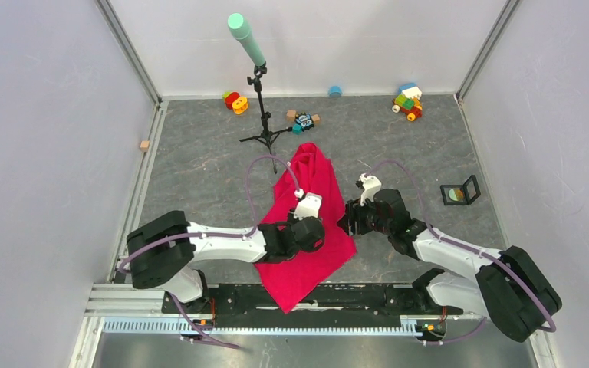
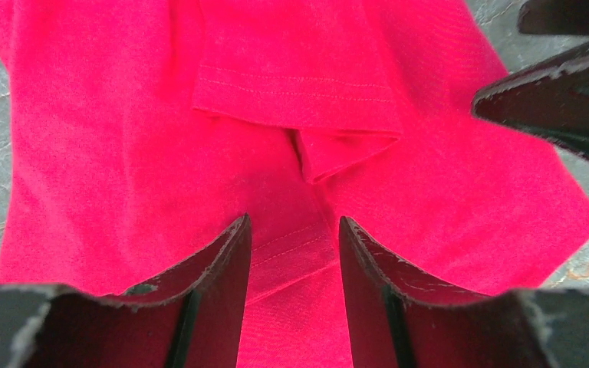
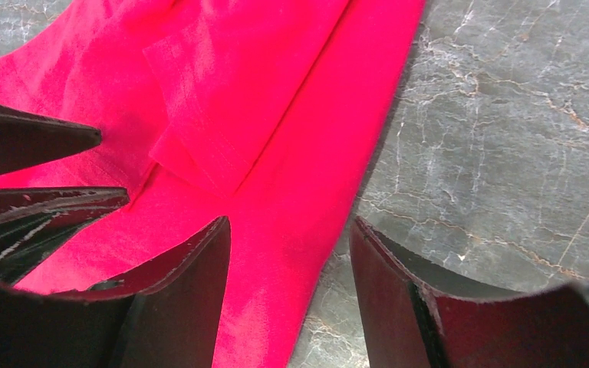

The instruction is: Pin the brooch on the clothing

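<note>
I have both arms at the clothing (image 1: 307,172), the red shirt lying rumpled on the desk (image 1: 199,161). My left gripper (image 2: 293,222) hangs over the shirt's middle. Its jaws are partly spread with a stitched hem (image 2: 291,249) showing in the gap, pinching nothing that I can see. My right gripper (image 3: 290,222) straddles the shirt's right edge, jaws wide and empty too. The brooch (image 1: 453,195) looks to be the small round disc in a black stand (image 1: 472,186) well to the right of the shirt (too small to be sure). I judge the step in hand is securing the fabric. I'd nip one layer at the shirt's hem, not its folded sleeve (image 2: 299,84), then draw the cloth gently taut so a flat patch faces up.
</note>
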Available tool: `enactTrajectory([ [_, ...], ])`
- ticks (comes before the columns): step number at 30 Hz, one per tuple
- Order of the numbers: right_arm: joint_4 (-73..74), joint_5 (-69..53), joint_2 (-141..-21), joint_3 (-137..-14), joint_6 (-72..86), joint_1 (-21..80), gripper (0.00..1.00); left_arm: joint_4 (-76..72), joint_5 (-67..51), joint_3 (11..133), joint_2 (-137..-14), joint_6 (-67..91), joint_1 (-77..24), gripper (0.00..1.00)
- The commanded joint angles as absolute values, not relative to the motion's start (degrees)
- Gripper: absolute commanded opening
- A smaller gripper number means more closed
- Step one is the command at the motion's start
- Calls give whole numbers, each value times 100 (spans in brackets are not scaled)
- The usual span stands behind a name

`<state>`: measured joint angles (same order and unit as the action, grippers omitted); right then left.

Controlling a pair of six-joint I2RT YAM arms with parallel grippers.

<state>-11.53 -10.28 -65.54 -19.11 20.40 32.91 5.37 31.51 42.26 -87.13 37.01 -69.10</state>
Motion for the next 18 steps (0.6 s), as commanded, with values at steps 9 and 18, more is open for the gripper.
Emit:
enactTrajectory([
  [9,-1086,-316,-6146,-1881,2068,3313,64,681,3584,4571,-9417,4007,-6967,46],
  [18,-1106,-533,-6326,-2040,2002,3327,65,747,3542,4297,-8600,4178,-6966,41],
])
